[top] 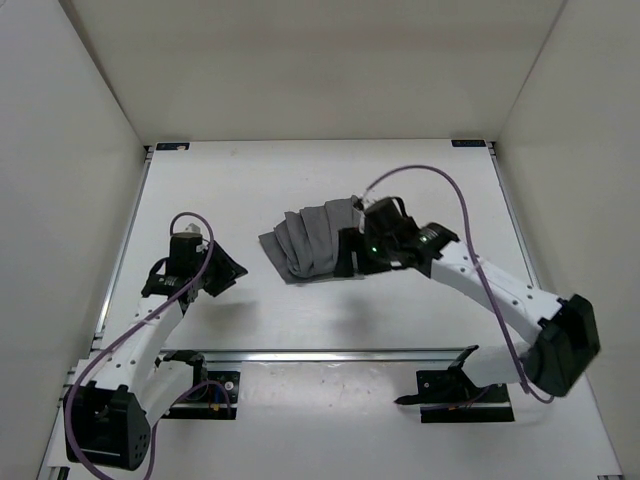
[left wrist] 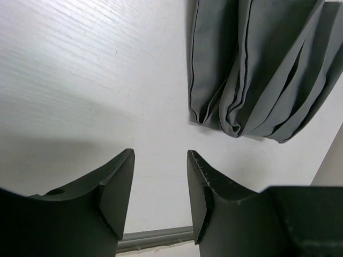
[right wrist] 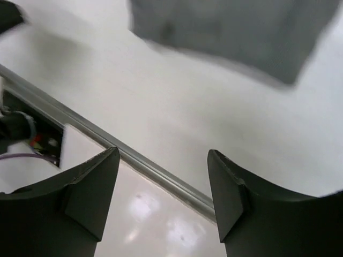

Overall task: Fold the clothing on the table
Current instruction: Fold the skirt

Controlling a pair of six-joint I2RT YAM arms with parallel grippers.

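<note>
Mid-grey pleated clothing (top: 315, 245) lying bunched in overlapping folds near the middle of the white table (top: 250, 170), a little left of centre. Right-hand edge hidden in the top view under the right arm (top: 480, 285), whose black wrist sits over that side of the fabric.

Right gripper (right wrist: 163, 152) with jaws spread and nothing between them. Raised above the tabletop at the garment's near right side. In its wrist view, clothing (right wrist: 230, 32) blurred at the top, and the metal rail (right wrist: 161, 179) crossing diagonally below.

Left gripper (left wrist: 161, 155) also parted and empty, well left of the garment (left wrist: 252, 64). Only bare white tabletop between its fingers and the rounded pleat folds at upper right.

Purple cable (top: 440, 180) looping over the right arm, a second one along the left arm. Black base plates (top: 465, 395) bolted in front of the near rail (top: 320, 353). White walls (top: 60, 150) close on both sides and at the back.
</note>
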